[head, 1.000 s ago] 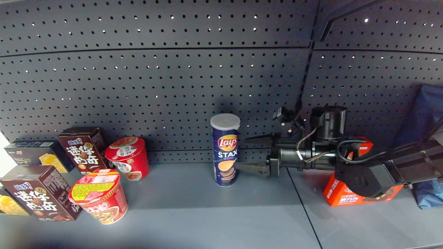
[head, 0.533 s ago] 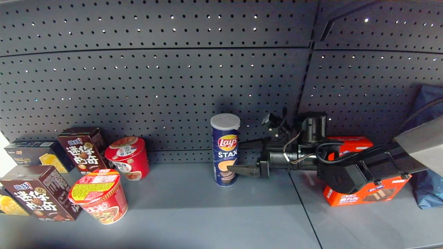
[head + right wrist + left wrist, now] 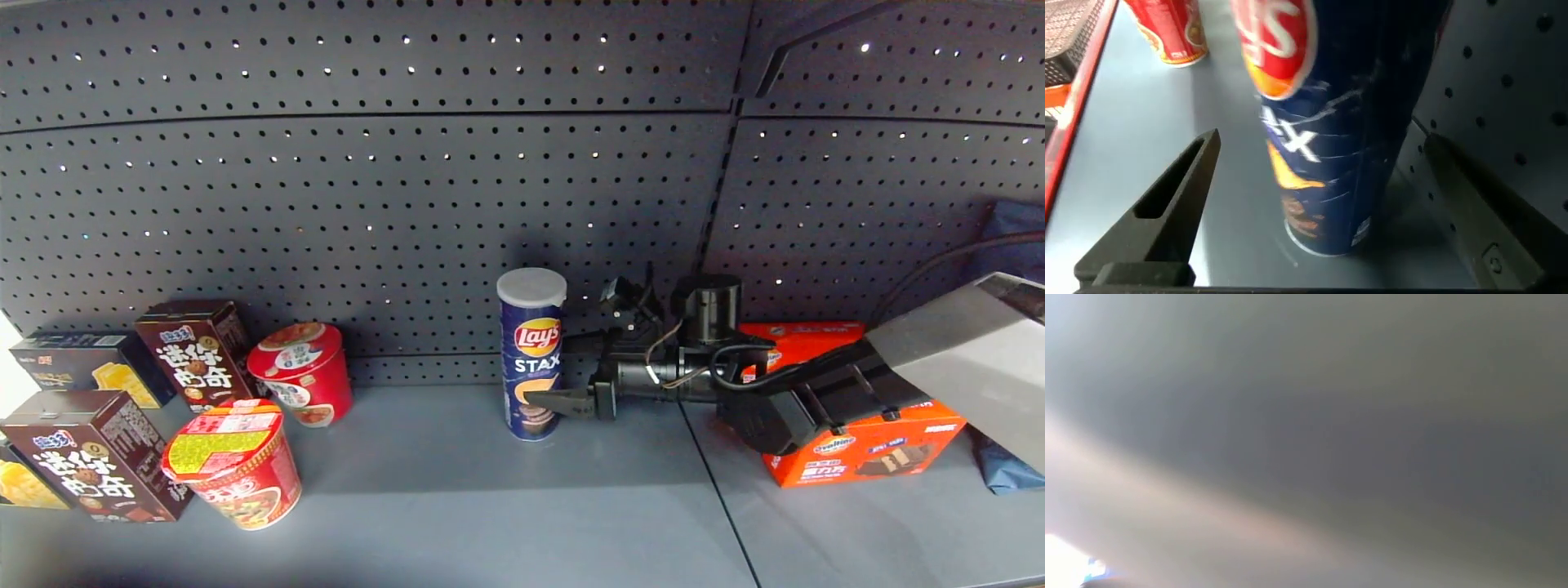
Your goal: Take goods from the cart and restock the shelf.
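Observation:
A dark blue chip can point(image 3: 531, 359) with a pale lid stands upright on the grey shelf point(image 3: 457, 498), close to the pegboard back wall. My right gripper point(image 3: 563, 371) comes in level from the right and is open. One finger point(image 3: 555, 401) is in front of the can's lower part and the other is behind it near the wall. In the right wrist view the can point(image 3: 1331, 147) stands between the two fingers point(image 3: 1167, 204), with a gap on each side of my right gripper point(image 3: 1321, 143).
Two red noodle cups point(image 3: 237, 474) and several brown boxes point(image 3: 90, 457) stand at the shelf's left. An orange box point(image 3: 865, 441) lies under my right arm, and a blue bag point(image 3: 1008, 343) is at the far right. Bare shelf lies between the cups and the can.
My right arm has moved left along the shelf; its open fingers, which were beside the can, now reach past the can's sides. The can has not moved.

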